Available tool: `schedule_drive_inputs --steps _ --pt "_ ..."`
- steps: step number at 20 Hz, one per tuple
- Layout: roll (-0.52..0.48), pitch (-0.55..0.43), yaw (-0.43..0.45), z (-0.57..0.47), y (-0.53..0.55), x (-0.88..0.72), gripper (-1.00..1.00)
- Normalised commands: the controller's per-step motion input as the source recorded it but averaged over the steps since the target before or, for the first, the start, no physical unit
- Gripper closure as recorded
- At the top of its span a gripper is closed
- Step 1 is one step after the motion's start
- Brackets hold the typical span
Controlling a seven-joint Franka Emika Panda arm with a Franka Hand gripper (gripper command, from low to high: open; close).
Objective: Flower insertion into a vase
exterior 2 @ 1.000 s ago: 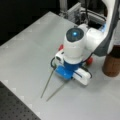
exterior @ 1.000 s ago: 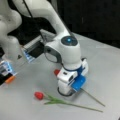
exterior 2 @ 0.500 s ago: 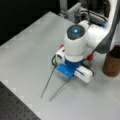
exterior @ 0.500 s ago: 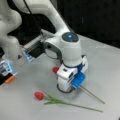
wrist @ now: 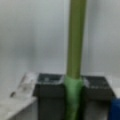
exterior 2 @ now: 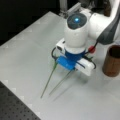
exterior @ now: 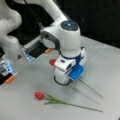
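Green flower stem [wrist: 75,40] pinched between closed fingers [wrist: 73,87]; brown vase [exterior 2: 112,61] well apart.

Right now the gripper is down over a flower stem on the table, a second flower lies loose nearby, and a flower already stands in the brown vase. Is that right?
Not quite. In a front view the vase stands empty, its dark inside showing. The rest holds: the gripper is at a flower stem, and the second flower lies loose on the table.
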Motion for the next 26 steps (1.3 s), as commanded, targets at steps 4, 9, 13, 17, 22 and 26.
schedule_drive_inputs --steps 4,9,13,17,22,26 --pt "-0.06 -0.122 -0.034 0.34 -0.01 -0.26 1.0" --pt "-0.044 -0.085 0.006 0.15 -0.01 -0.26 1.0" --pt "-0.094 -0.033 0.066 0.17 -0.03 -0.32 1.0" --pt "-0.059 -0.029 0.119 0.28 -0.01 -0.4 1.0" --pt "0.025 -0.063 0.14 0.34 0.02 -0.47 1.0" --pt "0.092 -0.091 0.155 0.19 0.07 -0.53 1.0"
